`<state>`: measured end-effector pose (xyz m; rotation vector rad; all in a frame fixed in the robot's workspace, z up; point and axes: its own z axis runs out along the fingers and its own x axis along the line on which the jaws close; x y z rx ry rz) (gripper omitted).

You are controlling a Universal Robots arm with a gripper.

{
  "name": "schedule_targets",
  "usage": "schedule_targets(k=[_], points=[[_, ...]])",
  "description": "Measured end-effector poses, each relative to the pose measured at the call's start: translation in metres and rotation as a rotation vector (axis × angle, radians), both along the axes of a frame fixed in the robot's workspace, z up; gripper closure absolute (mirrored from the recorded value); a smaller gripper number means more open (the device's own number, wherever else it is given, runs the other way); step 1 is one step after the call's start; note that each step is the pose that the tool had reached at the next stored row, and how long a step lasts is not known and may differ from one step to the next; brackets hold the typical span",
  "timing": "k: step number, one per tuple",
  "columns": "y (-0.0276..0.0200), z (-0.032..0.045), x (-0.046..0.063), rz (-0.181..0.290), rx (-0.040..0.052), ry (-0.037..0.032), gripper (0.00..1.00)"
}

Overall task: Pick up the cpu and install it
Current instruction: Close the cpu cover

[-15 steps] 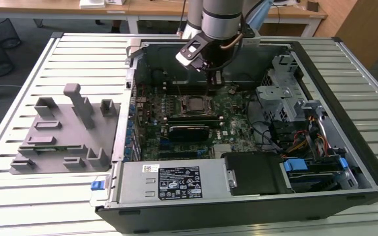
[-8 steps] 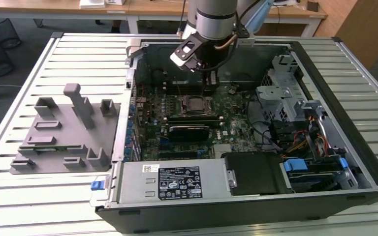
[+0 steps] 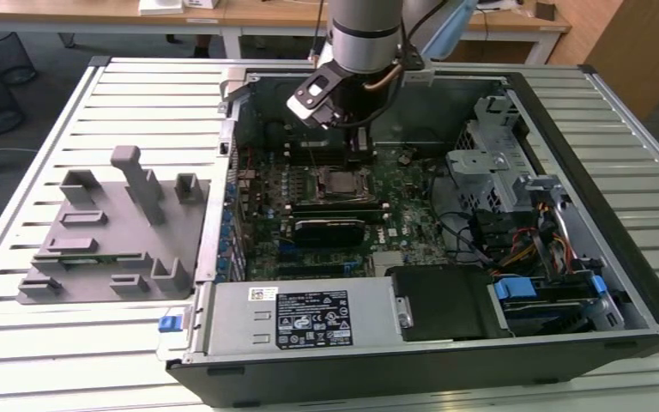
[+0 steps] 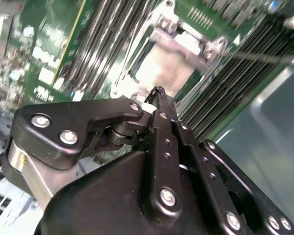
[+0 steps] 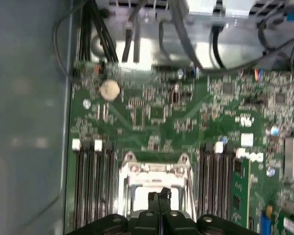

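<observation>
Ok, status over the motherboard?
Pincer shut, tips close above socket frame. Cpu lying inside frame, not gripped. Nothing seen blocking.

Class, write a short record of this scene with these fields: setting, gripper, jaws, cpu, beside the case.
Setting: open computer case lying on a slatted table
Gripper: gripper low over the motherboard, close above the socket frame; contact cannot be told
Jaws: shut together, nothing seen between them
Cpu: cpu lies flat inside the socket frame
Beside the case: grey fixture on the table, at the exterior view's left
</observation>
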<state>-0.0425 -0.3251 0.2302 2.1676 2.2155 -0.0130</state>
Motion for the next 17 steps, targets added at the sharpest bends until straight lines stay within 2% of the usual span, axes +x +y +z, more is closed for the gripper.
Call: schedule_targets(k=[12,17], points=[[0.0,-0.0119,-0.028,0.0,0.0,0.0,0.89],[0.0,-0.0152,-0.033,0.0,0.0001,-0.0001,0.89]])
